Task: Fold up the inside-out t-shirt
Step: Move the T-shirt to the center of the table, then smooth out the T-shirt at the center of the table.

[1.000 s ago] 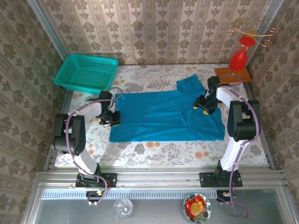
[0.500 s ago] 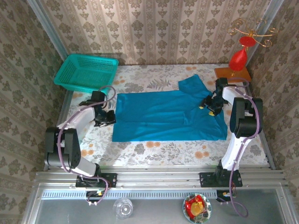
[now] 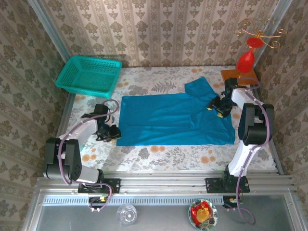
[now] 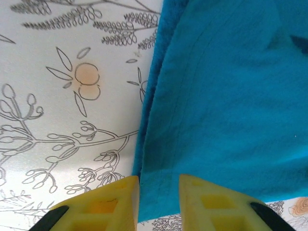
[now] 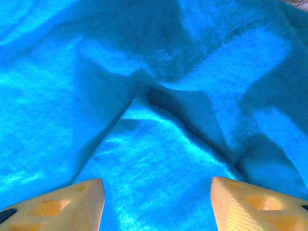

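the inside-out t-shirt [image 3: 168, 120] lies flat on the table [image 3: 159, 155], left gripper [image 4: 159, 185] narrowly apart at its left hem, right gripper [image 5: 157, 188] wide apart over right-side creases, so a single-layer pinch may skew the fold.

The inside-out t-shirt [image 3: 168, 120] is plain bright blue, with no print. It lies spread out, almost flat, across the middle of the table [image 3: 159, 154]. Its hem is to the left and its sleeves are to the right. One sleeve points toward the far side. The stitched hem edge lies flat. Near the sleeves the cloth makes soft folds, perhaps along a seam.
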